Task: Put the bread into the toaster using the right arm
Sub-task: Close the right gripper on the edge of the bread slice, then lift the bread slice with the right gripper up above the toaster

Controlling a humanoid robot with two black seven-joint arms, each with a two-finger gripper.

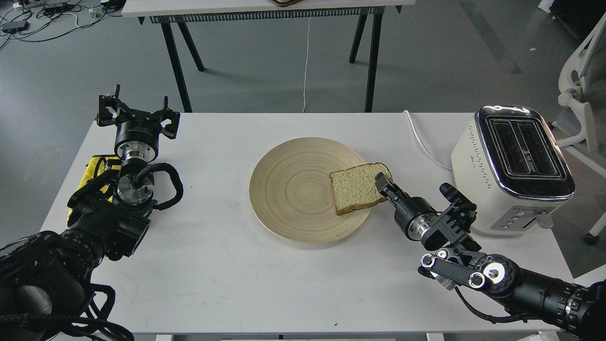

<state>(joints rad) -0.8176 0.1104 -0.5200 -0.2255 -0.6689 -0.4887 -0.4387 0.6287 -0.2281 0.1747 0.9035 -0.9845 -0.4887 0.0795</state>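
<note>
The bread (356,187) lies on the right part of a round wooden plate (293,189), its right corner reaching over the plate's rim. My right gripper (381,182) comes in from the lower right and its tip is on the bread's right edge. One dark finger shows on top of the slice; the other is hidden, so I cannot tell if it grips. The cream-white toaster (513,166) stands at the table's right, both slots empty, to the right of the gripper. My left gripper (137,113) is open and empty at the table's far left corner.
The toaster's white cord (421,142) runs over the white table (227,274) behind the right gripper. A yellow thing lies on the table beneath the left arm. A second table (265,9) stands behind, and a white chair (580,94) at the far right.
</note>
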